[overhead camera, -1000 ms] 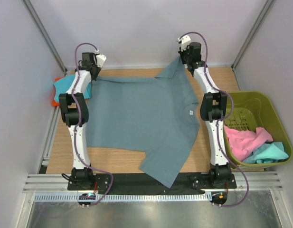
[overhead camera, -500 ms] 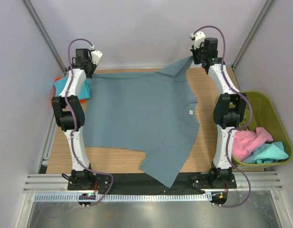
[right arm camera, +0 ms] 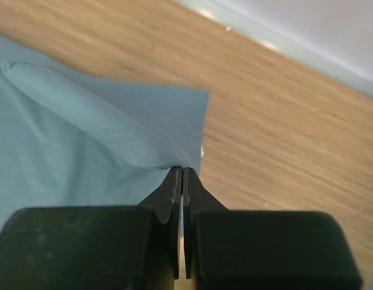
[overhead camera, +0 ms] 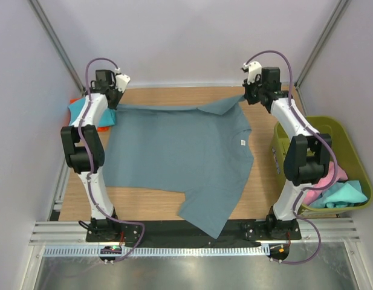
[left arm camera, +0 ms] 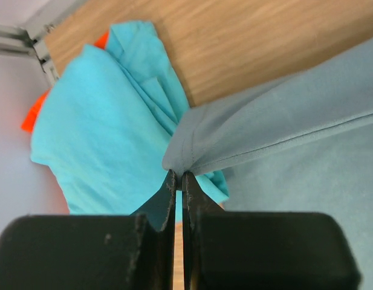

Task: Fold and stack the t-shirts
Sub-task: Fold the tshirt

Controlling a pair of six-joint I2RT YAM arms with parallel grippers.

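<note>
A large slate blue-grey t-shirt [overhead camera: 180, 157] with a small white label lies spread on the wooden table, one sleeve hanging over the near edge. My left gripper [overhead camera: 115, 101] is shut on its far left corner [left arm camera: 180, 160], over a folded turquoise shirt [left arm camera: 101, 127] that lies on an orange one [left arm camera: 34, 116]. My right gripper [overhead camera: 249, 96] is shut on the far right sleeve [right arm camera: 174, 158] and holds it well above the table. A pink shirt [overhead camera: 331, 175] and another turquoise shirt [overhead camera: 343, 194] lie in the basket.
An olive-green plastic basket [overhead camera: 319, 130] stands at the table's right edge, beside my right arm. White walls and metal frame posts close in the far side. A metal rail runs along the near edge [overhead camera: 186, 232].
My right gripper has moved right and higher with the sleeve, spreading it toward the far right. My left gripper has shifted slightly left and up, stretching the far edge of the shirt.
</note>
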